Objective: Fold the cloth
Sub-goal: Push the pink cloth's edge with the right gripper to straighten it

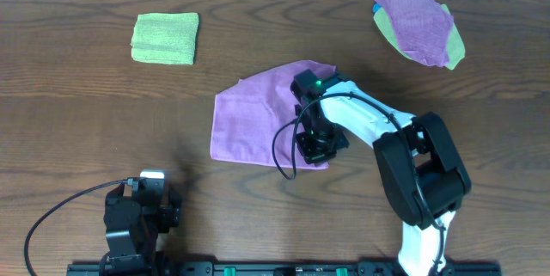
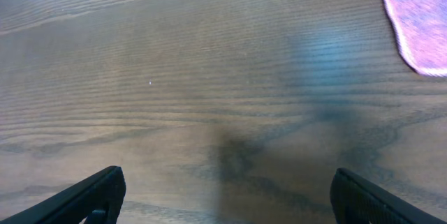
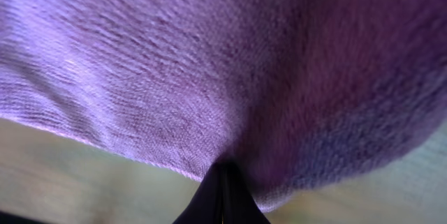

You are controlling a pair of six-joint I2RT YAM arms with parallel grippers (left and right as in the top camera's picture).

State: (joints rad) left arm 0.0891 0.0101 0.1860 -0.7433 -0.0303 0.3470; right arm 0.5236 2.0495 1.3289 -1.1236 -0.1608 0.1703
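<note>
Watching this, the right gripper (image 1: pixel 314 145) was pinched shut on the lower-right edge of the cloth (image 1: pixel 249 114), mid-frame on the surface (image 1: pixel 69 121). The left gripper (image 1: pixel 142 203) sat wide open and empty, lower left. Such a thin pinch could slip, or drag the cloth flat instead of folding it. Count: one purple cloth, one green cloth (image 1: pixel 165 38), one mixed pile (image 1: pixel 418 22), two grippers.

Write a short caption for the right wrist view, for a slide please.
Right gripper closed on the edge of the purple cloth, with the wooden table behind it.
</note>
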